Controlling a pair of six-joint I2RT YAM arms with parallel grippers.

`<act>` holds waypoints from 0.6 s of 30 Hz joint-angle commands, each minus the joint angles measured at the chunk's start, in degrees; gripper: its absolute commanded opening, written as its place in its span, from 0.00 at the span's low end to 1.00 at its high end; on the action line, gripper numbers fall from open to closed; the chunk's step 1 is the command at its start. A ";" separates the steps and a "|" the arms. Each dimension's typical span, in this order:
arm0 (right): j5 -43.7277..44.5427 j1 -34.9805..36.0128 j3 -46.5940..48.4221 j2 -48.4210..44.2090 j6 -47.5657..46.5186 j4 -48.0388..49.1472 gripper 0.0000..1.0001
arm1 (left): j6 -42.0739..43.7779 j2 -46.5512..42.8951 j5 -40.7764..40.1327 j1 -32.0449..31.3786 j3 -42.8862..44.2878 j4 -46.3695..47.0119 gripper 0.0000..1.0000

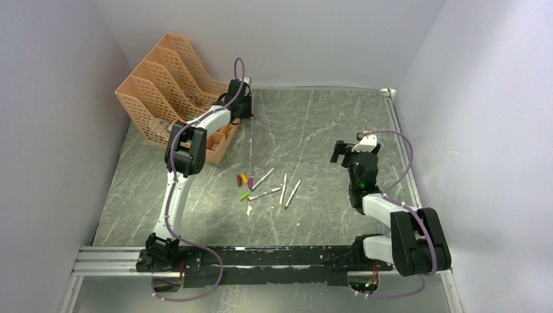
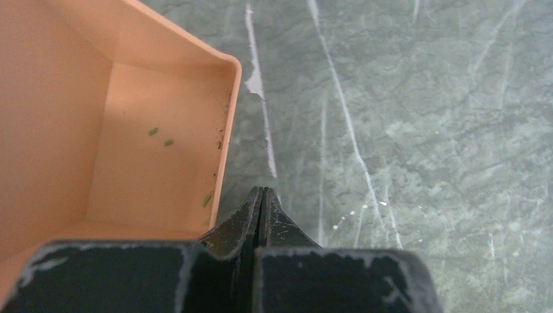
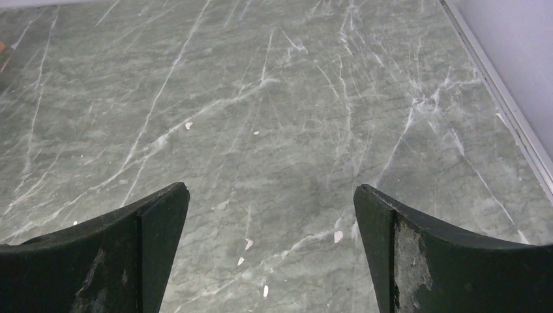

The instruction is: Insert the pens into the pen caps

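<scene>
While both arms hang clear of them, the pens [image 1: 265, 193] lie loose on the desk [image 1: 313, 130] near its middle, between the two arms and closer to the near edge than the far one. There are four. The leftmost slants from near-left up to far-right. Just below it, another lies almost crosswise, its right end slightly farther away. The two on the right run nearly front to back, both leaning a little rightward at their far ends and lying close together. Coloured tips show, but which end is which is too small to tell.

The pen caps [image 1: 244, 178] sit in a small cluster just left of the pens: a dark orange one, a yellow one and a magenta one close together, with a green one slightly nearer the camera. A white scrap [image 1: 249, 210] lies nearer still.

Only the top view shows any of these things; neither wrist camera does. The left wrist view shows the left pincer [image 2: 262, 195] with its fingers pressed together and nothing between them. It hovers over bare desk just beside the corner of the orange file rack [image 2: 225, 130], whose floor holds a few green flecks. From above, that pincer [image 1: 241, 107] sits at the rack's [image 1: 163, 85] far right corner, well apart from the pens.

The right wrist view shows the right pincer [image 3: 270, 189] spread wide over bare marbled desk, holding nothing. The top view places it [image 1: 338, 152] to the right of the pens and apart from them.
</scene>
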 commanded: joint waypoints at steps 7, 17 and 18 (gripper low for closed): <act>-1.26 0.03 1.52 0.52 0.46 -0.07 1.00 | 0.76 -2.03 -5.75 5.98 2.73 -2.18 0.07; -5.62 0.03 2.29 -1.37 0.51 -0.48 1.00 | 6.33 -13.04 8.94 3.69 -12.49 16.96 0.89; -6.10 -0.02 2.26 -1.78 0.34 -0.55 1.00 | 7.50 -14.50 10.09 3.06 -13.76 18.20 0.99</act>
